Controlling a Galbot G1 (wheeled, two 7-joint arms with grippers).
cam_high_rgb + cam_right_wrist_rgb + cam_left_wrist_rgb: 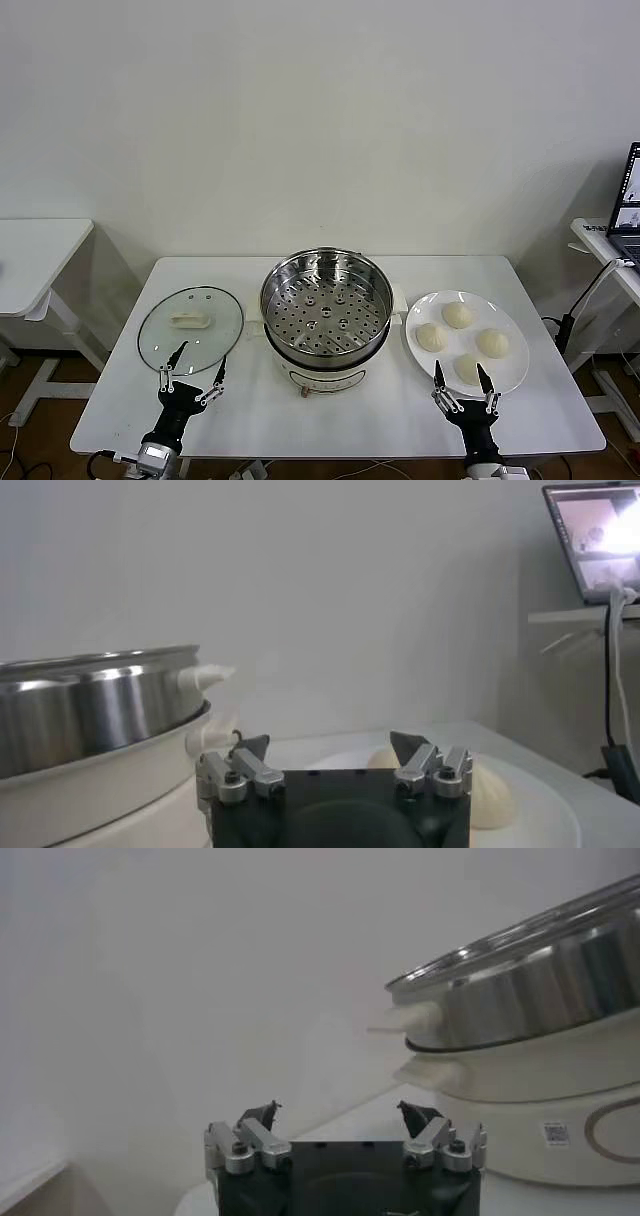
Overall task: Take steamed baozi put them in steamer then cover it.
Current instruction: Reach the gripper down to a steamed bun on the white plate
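Several cream-white baozi [458, 315] lie on a white plate [516, 378] at the table's right; two show in the right wrist view [493, 794]. The shiny steamer [326, 305] stands open in the middle, its perforated tray bare; it also shows in the left wrist view [540, 988] and the right wrist view [90, 715]. The glass cover [190, 328] with its cream handle lies flat on the left. My left gripper [194, 372] is open and empty just before the cover. My right gripper [461, 384] is open and empty at the plate's front edge.
The white table [250, 420] holds everything. Another white table [40, 250] stands at the far left. A laptop [628, 205] and cables sit on a stand at the far right.
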